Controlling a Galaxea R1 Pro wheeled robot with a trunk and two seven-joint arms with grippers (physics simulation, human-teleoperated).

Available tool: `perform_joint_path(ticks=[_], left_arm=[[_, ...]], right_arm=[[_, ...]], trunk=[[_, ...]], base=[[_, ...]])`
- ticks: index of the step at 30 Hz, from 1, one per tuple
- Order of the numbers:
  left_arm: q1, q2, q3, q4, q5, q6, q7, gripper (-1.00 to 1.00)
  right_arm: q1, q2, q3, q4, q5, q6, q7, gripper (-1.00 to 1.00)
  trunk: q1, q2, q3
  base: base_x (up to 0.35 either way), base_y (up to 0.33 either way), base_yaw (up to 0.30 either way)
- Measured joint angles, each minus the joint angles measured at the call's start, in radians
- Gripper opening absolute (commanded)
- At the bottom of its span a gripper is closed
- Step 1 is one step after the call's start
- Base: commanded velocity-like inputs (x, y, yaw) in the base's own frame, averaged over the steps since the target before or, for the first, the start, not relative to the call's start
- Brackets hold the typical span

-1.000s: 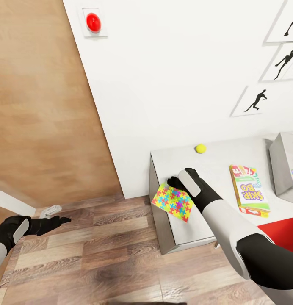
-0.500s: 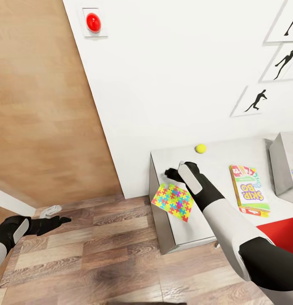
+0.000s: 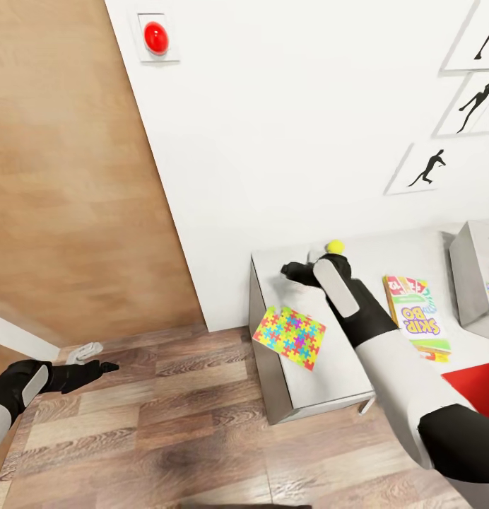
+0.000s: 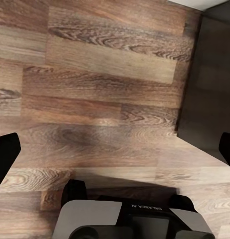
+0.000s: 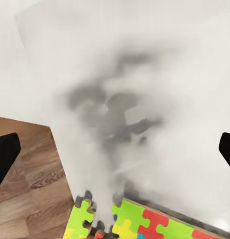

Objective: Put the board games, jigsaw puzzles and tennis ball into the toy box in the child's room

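The table [image 3: 322, 367] carries the toy box [image 3: 474, 283] at its far end, the SKIP-BO board game [image 3: 417, 318], a jigsaw puzzle [image 3: 290, 336] overhanging the near corner, and the tennis ball [image 3: 335, 246]. The right gripper [image 3: 295, 272] hovers over bare tabletop beside the ball, jaws spread wide, empty. The left gripper [image 3: 96, 367] hangs above the floor [image 4: 95, 99], jaws parted, holding nothing.

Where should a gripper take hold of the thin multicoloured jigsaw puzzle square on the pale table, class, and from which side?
Probably at the thin multicoloured jigsaw puzzle square's overhanging corner, coming from the floor side of the pale table: it lies flat, but that corner juts past the edge, leaving room beneath for a finger.
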Motion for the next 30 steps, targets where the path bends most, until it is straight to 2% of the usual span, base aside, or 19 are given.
perform_joint_path(ticks=[3,4,6,8,11,12,14,15,17,18,19,20,22,24,26,30], left_arm=[[0.0,0.0,0.0,0.0,0.0,0.0,0.0,1.0],[0.0,0.0,0.0,0.0,0.0,0.0,0.0,1.0],[0.0,0.0,0.0,0.0,0.0,0.0,0.001,1.0],[0.0,0.0,0.0,0.0,0.0,0.0,0.001,1.0],[0.0,0.0,0.0,0.0,0.0,0.0,0.0,1.0],[0.0,0.0,0.0,0.0,0.0,0.0,0.0,1.0],[0.0,0.0,0.0,0.0,0.0,0.0,0.0,1.0],[0.0,0.0,0.0,0.0,0.0,0.0,0.0,1.0],[0.0,0.0,0.0,0.0,0.001,0.0,0.0,1.0],[0.0,0.001,0.0,0.0,0.001,0.0,0.0,1.0],[0.0,0.001,0.0,0.0,0.001,0.0,0.0,1.0],[0.0,0.001,0.0,0.0,0.001,-0.001,0.0,1.0],[0.0,0.001,0.0,0.0,0.002,-0.004,0.0,1.0],[0.0,0.001,0.0,0.0,0.001,-0.009,0.0,1.0],[0.0,0.001,0.0,0.0,0.002,-0.011,0.0,1.0],[0.0,0.001,0.0,0.0,0.002,-0.013,0.0,1.0]], right_arm=[[0.012,-0.01,-0.014,-0.114,-0.042,0.064,0.001,1.0],[0.028,-0.013,-0.021,-0.175,-0.069,0.098,0.001,1.0],[0.049,-0.015,-0.028,-0.237,-0.096,0.133,0.001,1.0],[0.096,-0.016,-0.052,-0.354,-0.146,0.19,0.001,1.0],[0.131,-0.016,-0.076,-0.435,-0.181,0.221,0.001,1.0],[0.154,-0.016,-0.094,-0.476,-0.204,0.234,0.002,1.0],[0.177,-0.017,-0.113,-0.504,-0.234,0.244,0.003,1.0],[0.198,-0.017,-0.129,-0.522,-0.272,0.251,0.003,1.0],[0.217,-0.017,-0.141,-0.534,-0.321,0.255,0.004,1.0],[0.232,-0.017,-0.148,-0.541,-0.374,0.258,0.005,1.0],[0.238,-0.017,-0.151,-0.544,-0.402,0.26,0.006,1.0],[0.25,-0.018,-0.155,-0.548,-0.453,0.261,0.006,1.0],[0.264,-0.018,-0.158,-0.55,-0.497,0.262,0.007,1.0],[0.303,-0.017,-0.16,-0.553,-0.552,0.266,0.008,1.0],[0.342,-0.017,-0.161,-0.553,-0.574,0.267,0.013,1.0],[0.413,-0.018,-0.162,-0.554,-0.591,0.271,0.044,1.0]], trunk=[[0.0,0.0,0.0],[0.0,0.0,0.0],[0.0,0.0,0.0],[0.0,0.0,0.0],[0.0,0.0,0.0],[0.0,0.0,0.0],[0.0,0.0,0.0],[0.0,0.0,0.0],[0.0,0.0,0.0],[0.0,0.0,0.0],[0.0,0.0,0.0],[0.0,0.0,0.0],[0.0,0.0,0.0],[0.0,0.0,0.0],[0.0,0.0,0.0],[0.0,0.0,0.0]], base=[[0.0,0.0,0.0],[0.0,0.0,0.0],[0.0,0.0,0.0],[0.0,0.0,0.0],[0.0,0.0,0.0],[0.0,0.0,0.0],[0.0,0.0,0.0],[0.0,0.0,0.0],[0.0,0.0,0.0],[0.0,0.0,0.0],[0.0,0.0,0.0],[0.0,0.0,0.0],[0.0,0.0,0.0],[0.0,0.0,0.0],[0.0,0.0,0.0],[0.0,0.0,0.0]])
